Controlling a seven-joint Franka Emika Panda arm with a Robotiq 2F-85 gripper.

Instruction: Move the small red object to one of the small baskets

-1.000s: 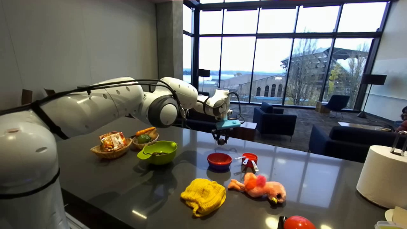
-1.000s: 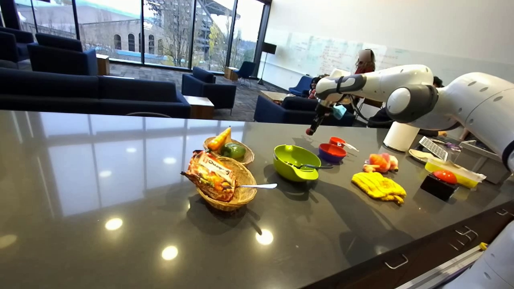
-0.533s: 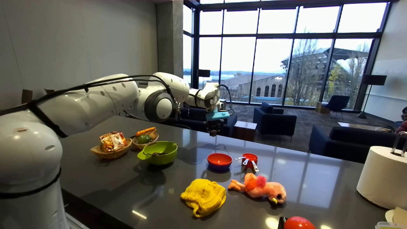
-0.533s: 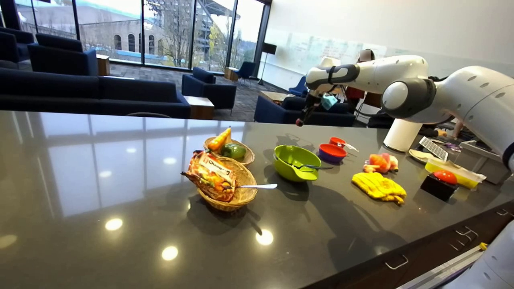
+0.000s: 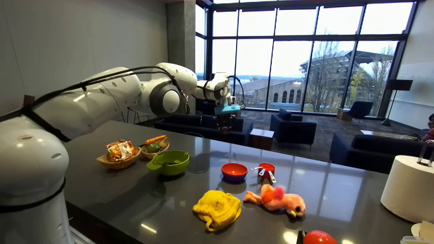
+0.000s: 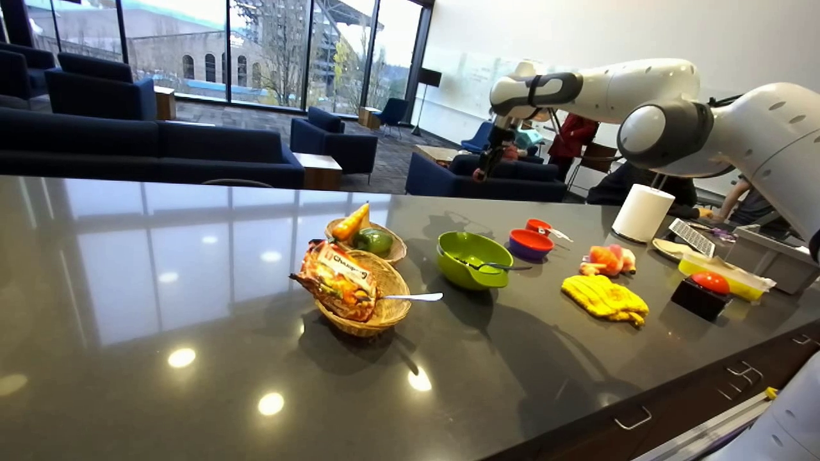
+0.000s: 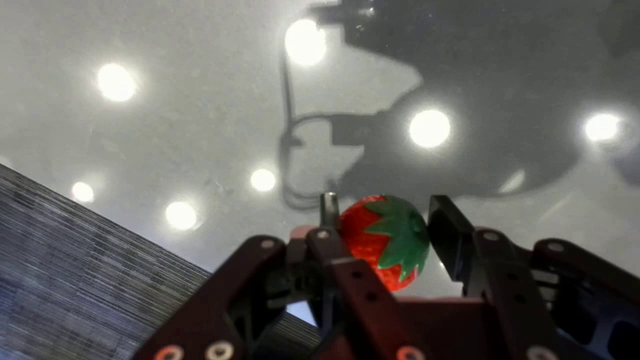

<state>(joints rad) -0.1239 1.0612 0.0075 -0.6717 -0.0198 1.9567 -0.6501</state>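
The claw (image 7: 384,220) is clamped on the red strawberry (image 7: 386,243), held between its jaws

Surface (image 5: 264,230) and background items
In an exterior view, a green bowl (image 5: 174,168) with a utensil (image 5: 169,163) inside stands at left. A yellow knitted cloth (image 5: 217,210) lies nearer; a pink plush bird (image 5: 281,202) lies just right of it. A paper towel roll (image 5: 408,186) stands upright at right. Beyond the surface: a dark armchair (image 5: 293,132), a floor lamp (image 5: 399,84), windows (image 5: 295,23).
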